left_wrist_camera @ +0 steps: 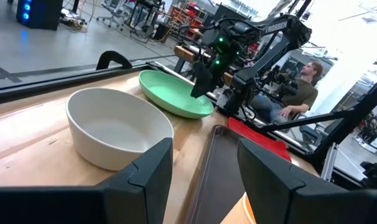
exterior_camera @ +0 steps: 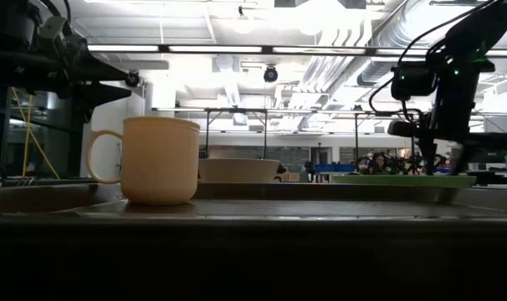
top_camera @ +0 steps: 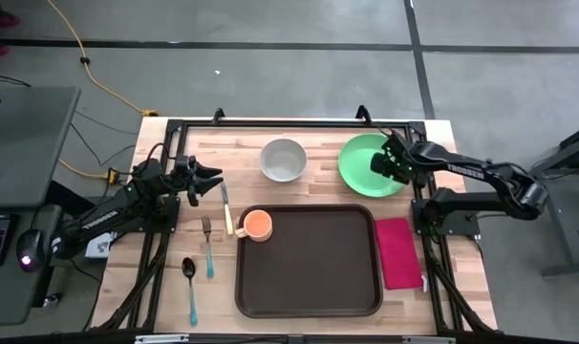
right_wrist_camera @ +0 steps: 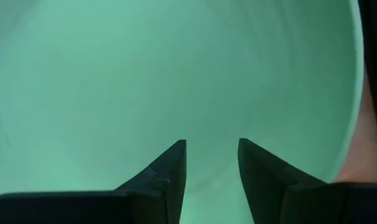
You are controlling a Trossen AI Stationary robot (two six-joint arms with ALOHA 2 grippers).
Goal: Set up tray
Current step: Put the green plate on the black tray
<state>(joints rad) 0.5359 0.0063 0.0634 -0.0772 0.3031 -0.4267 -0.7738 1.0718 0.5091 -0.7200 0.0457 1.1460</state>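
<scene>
Sitting mid-bench, tray [top_camera: 313, 272] carrying only the mug [top_camera: 256, 225]. Still waiting outside: bowl [top_camera: 283, 160], plate [top_camera: 364, 164], napkin [top_camera: 396, 252], cutlery. Hovering over the plate, right tool [top_camera: 383, 162] gaping, empty; left tool [top_camera: 211, 182] likewise.

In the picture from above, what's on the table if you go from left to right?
Spoon → fork → knife → orange cup → white bowl → green plate → magenta napkin.
</scene>
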